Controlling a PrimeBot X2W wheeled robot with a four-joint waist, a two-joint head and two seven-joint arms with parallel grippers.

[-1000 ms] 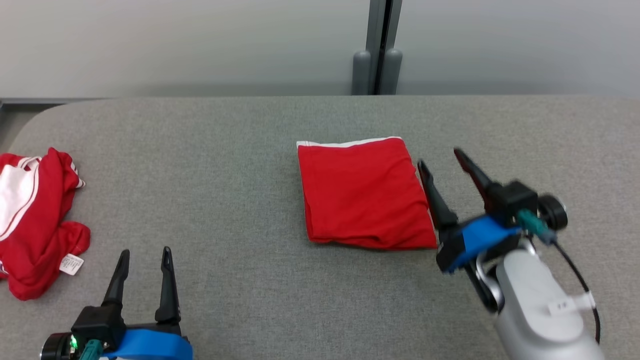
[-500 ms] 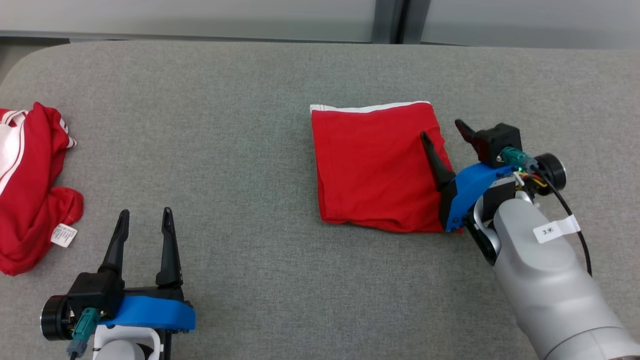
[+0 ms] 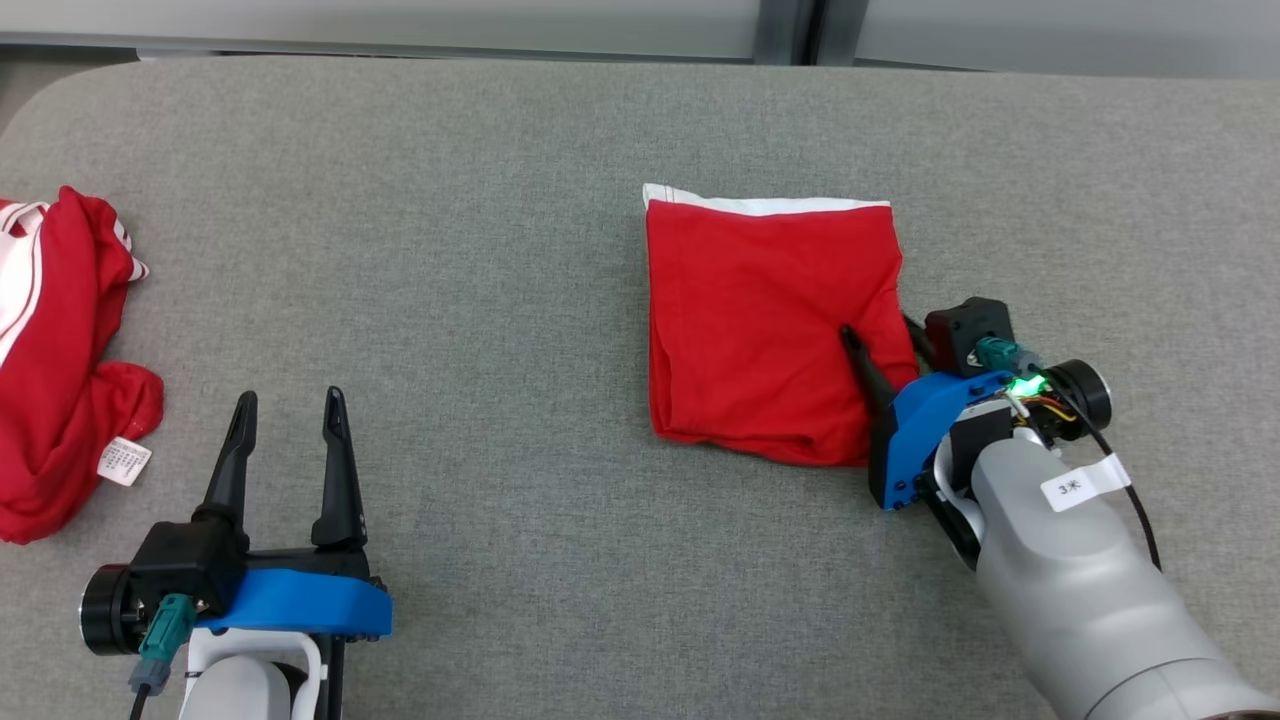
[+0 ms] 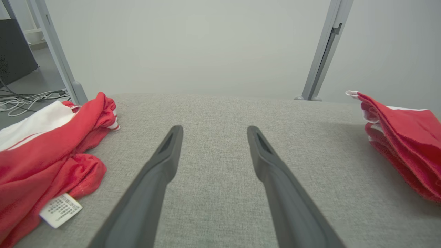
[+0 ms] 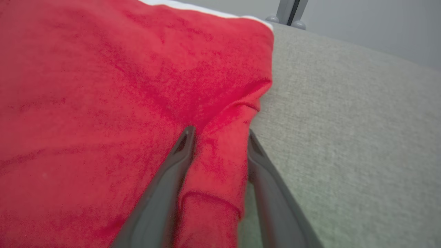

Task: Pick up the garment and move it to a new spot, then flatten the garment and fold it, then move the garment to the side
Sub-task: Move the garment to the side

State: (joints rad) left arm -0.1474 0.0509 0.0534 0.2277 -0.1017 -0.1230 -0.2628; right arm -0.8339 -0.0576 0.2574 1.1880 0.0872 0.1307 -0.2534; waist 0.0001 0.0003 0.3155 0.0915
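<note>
While right gripper straddles right edge of folded red cloth garment mid grey felt tabletop, fingers apart, not yet clamped: risk of pinching top layer only, so fold spills on lift. Left gripper spread, holding nothing. Crumpled red-and-white shirt far left, not in way.

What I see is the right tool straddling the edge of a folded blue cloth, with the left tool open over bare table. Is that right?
Not quite: the cloth is red, not blue. The right wrist view shows the right tool straddling the edge of the folded red cloth. The left tool is indeed open over bare table.
</note>
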